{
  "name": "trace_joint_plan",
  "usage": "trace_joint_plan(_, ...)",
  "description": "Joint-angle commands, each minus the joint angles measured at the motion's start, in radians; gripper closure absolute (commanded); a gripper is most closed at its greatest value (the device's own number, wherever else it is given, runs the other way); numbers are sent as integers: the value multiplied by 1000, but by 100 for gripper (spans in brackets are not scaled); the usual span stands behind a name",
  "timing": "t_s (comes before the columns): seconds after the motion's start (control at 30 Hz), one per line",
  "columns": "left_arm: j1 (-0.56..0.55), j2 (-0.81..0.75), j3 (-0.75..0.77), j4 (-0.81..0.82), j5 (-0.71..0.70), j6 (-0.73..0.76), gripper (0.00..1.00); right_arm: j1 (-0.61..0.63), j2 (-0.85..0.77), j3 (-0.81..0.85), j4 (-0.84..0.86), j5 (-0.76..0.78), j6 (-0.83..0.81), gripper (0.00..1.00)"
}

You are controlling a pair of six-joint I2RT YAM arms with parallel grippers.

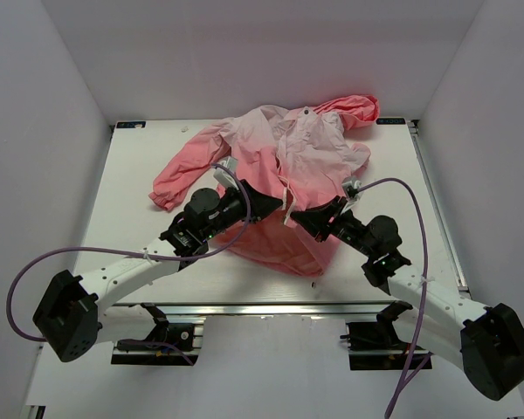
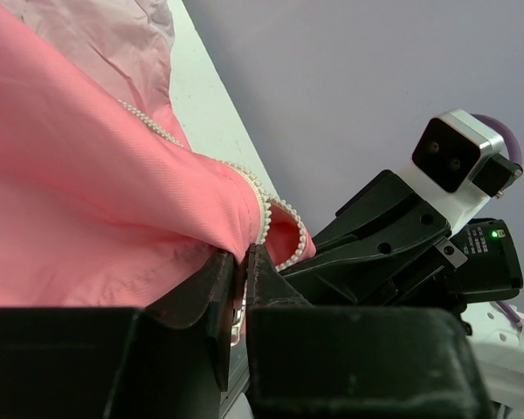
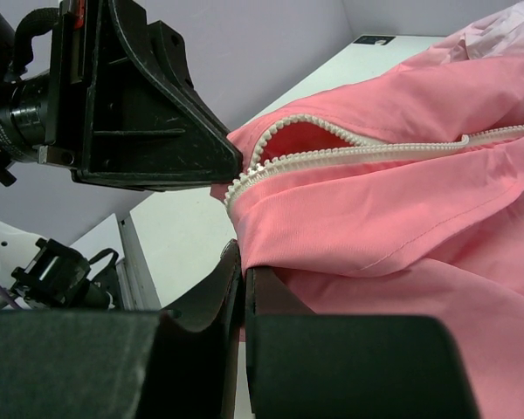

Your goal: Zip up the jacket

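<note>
Jacket (image 1: 288, 157), one: spread from the far edge of the counter (image 1: 131, 166) to its middle; hood (image 1: 354, 109) at the far edge, right of middle; hem partly hidden behind both grippers. Zipper (image 3: 358, 144), one: two tooth rows parted near the hem; slider not made out. Left gripper (image 2: 241, 262), one: jaws nipped narrow on hem fabric. Right gripper (image 3: 242, 272), one: likewise pinching hem cloth.

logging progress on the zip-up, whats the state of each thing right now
jacket: spread on the table, front open
zipper: unzipped, tooth rows apart near the hem
left hand: shut on the jacket's hem
right hand: shut on the jacket's hem
</note>
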Motion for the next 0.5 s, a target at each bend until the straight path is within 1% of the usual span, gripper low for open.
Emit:
trace_joint_plan(0.0, -5, -18, -10, 49, 48, -10, 100, -1, -2, 19, 113, 14, -3, 100)
trace_joint_plan(0.3, -5, -16, -23, 44, 72, -21, 100, -1, -13, 17, 116, 13, -23, 100)
trace_joint_plan(0.47, -5, -24, -23, 23, 60, -18, 100, -1, -25, 10, 109, 17, -35, 100)
